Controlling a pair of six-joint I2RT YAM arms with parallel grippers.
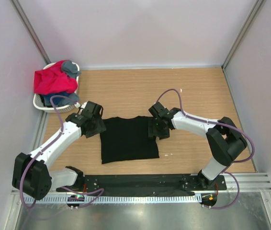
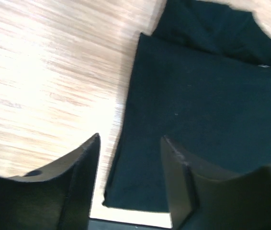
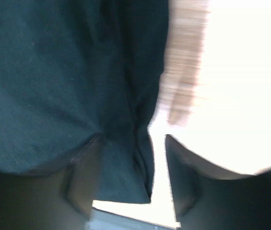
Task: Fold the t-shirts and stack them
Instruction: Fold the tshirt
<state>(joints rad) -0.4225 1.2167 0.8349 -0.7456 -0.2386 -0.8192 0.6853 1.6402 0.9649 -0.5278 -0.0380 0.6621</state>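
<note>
Centre of the overhead view: black t-shirt (image 1: 128,139), flat on the wooden table (image 1: 197,96) as a rough rectangle, well apart from the other clothes. At its upper left corner, left gripper (image 1: 97,127), down close to the cloth; at its upper right corner, right gripper (image 1: 155,128), lower still, both arms reaching in from the bottom of the frame. Through the left wrist camera, jaws apart, one finger (image 2: 80,177) over bare wood, the other (image 2: 178,182) over dark fabric, the shirt's side edge running up between them, nothing clamped. Through the right wrist camera, jaws likewise apart, the shirt's edge and a soft crease lying in the gap, the left-hand finger (image 3: 85,177) over cloth, the other (image 3: 188,182) over glare-washed table. Upper left of the overhead frame: white laundry basket (image 1: 40,104) tucked against the wall, heaped with a red-pink t-shirt (image 1: 53,80), a grey t-shirt (image 1: 71,68) behind it, and a blue t-shirt (image 1: 64,100) at the near rim.
</note>
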